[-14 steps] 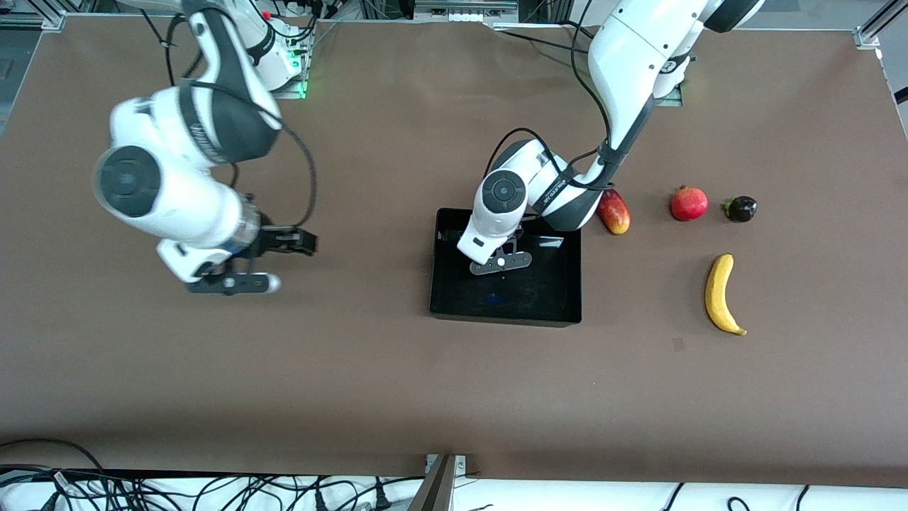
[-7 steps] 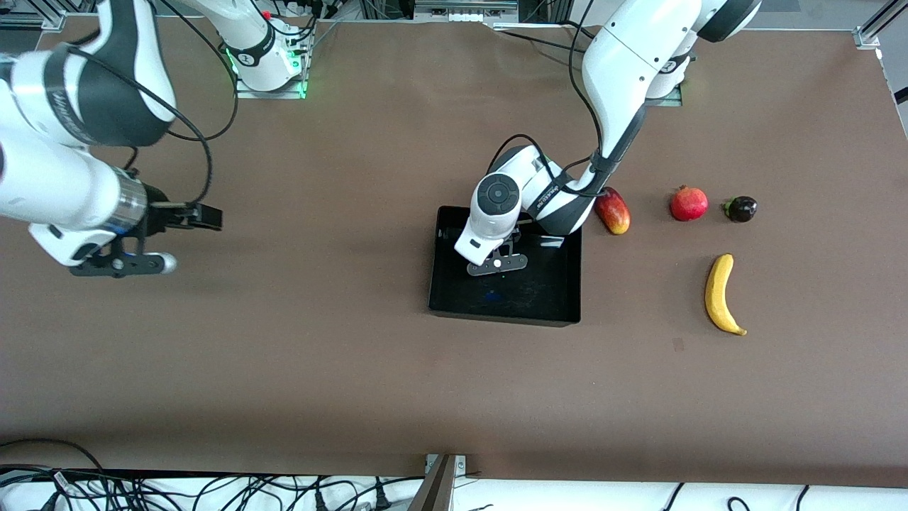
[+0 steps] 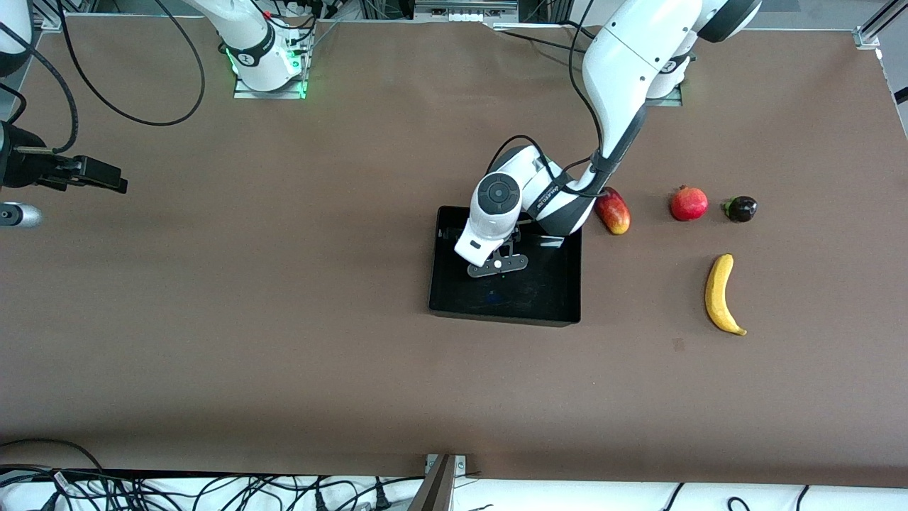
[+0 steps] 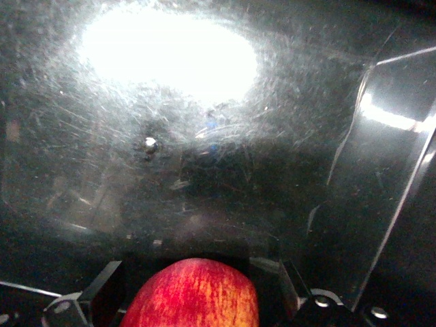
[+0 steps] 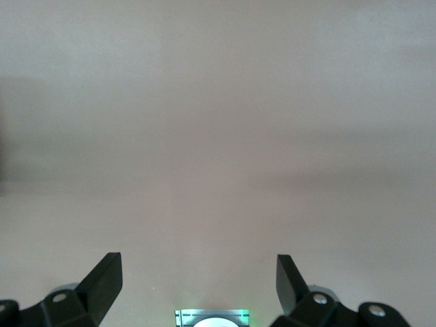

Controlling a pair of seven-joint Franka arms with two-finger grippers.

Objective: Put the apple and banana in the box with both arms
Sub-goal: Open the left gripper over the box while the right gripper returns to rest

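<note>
My left gripper is low inside the black box, open around the red and yellow apple. In the left wrist view the apple fills the space between the dark fingers, just above the box's scratched glossy floor. The hand hides the apple in the front view. The yellow banana lies on the table toward the left arm's end, nearer to the front camera than the other fruit. My right gripper is open and empty over bare table; in the front view it shows at the right arm's end.
A red-yellow mango lies beside the box's corner, close to the left arm's elbow. A red pomegranate and a small dark fruit lie in a row with it, toward the left arm's end. Cables hang along the table's front edge.
The right arm has swung away from the middle of the table to its own end, now mostly out of the front view. The left gripper shifted slightly inside the box, then stayed still.
</note>
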